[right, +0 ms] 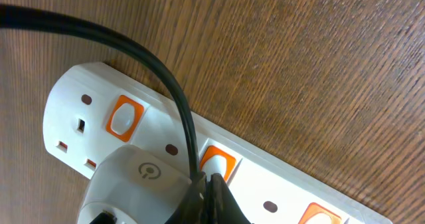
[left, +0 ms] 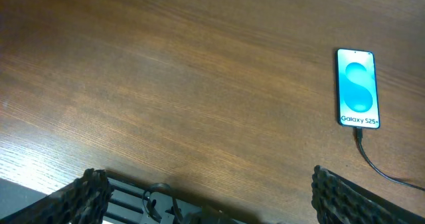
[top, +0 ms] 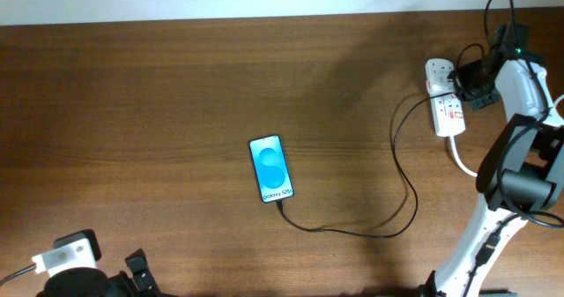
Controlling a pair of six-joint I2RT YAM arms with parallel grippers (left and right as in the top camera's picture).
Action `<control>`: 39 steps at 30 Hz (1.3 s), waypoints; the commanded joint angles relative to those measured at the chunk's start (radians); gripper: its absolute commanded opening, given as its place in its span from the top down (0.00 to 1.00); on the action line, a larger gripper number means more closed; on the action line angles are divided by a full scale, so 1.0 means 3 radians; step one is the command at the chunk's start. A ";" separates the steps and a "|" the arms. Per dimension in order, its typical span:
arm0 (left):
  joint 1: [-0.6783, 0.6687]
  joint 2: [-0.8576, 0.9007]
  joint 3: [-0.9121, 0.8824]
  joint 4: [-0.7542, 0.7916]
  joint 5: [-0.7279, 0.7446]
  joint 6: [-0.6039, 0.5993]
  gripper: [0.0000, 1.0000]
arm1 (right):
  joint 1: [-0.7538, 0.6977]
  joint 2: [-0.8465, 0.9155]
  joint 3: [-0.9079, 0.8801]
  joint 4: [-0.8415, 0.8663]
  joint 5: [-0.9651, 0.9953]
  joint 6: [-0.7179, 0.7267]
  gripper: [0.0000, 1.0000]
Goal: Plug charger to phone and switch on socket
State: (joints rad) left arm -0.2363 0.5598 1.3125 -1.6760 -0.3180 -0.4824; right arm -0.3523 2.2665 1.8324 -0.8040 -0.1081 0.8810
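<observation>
The phone point(top: 270, 168) lies flat on the brown table point(top: 159, 112), screen up and lit bright blue, near the middle of the tabletop. The charger cable point(top: 352, 231) is seated in the phone's bottom edge. From there it runs right of the phone, loops back on itself and climbs to the white power strip point(top: 443, 99), which sits well to the phone's right and farther back, near the table's far right corner. The left gripper point(left: 206, 177) hangs well apart from the phone, high over the near left of the table. Its jaws are spread wide with nothing between them, and the wrist view shows bare wood and some dark slotted equipment in the gap, with the phone point(left: 358, 88) and the cable point(left: 372, 164) off to the upper right. The right gripper point(top: 476, 77) is far to the phone's right, directly over the power strip. Seen close from the right wrist, the right gripper's point(right: 211, 187) jaws are pressed together and clasp nothing. Their dark tip is down on the power strip point(right: 279, 177), at the lower edge of the second orange switch point(right: 218, 163). Whether that switch is pushed in cannot be told. A pale rounded plug point(right: 133, 181) with a power symbol sits in the strip beside the first orange switch point(right: 125, 117), and the black cable point(right: 159, 71) curves over it from the upper left, ending at the gripper tip. A thick white cord point(top: 463, 160) leaves the strip's near end.
</observation>
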 commanded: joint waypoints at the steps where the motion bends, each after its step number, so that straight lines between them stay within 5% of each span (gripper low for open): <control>1: -0.0004 -0.0011 -0.0010 0.0006 0.0000 0.0015 0.01 | 0.0048 0.0066 0.0004 0.0025 0.0056 -0.0043 0.96; 39: -0.0004 -0.0011 -0.0010 0.0006 0.0000 0.0017 0.01 | 0.0404 0.0104 -0.0148 0.0011 0.0205 -0.0393 0.96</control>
State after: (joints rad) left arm -0.2359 0.5598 1.3125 -1.6760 -0.3180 -0.4824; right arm -0.2985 2.2749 1.8088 -0.7685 0.0452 0.7742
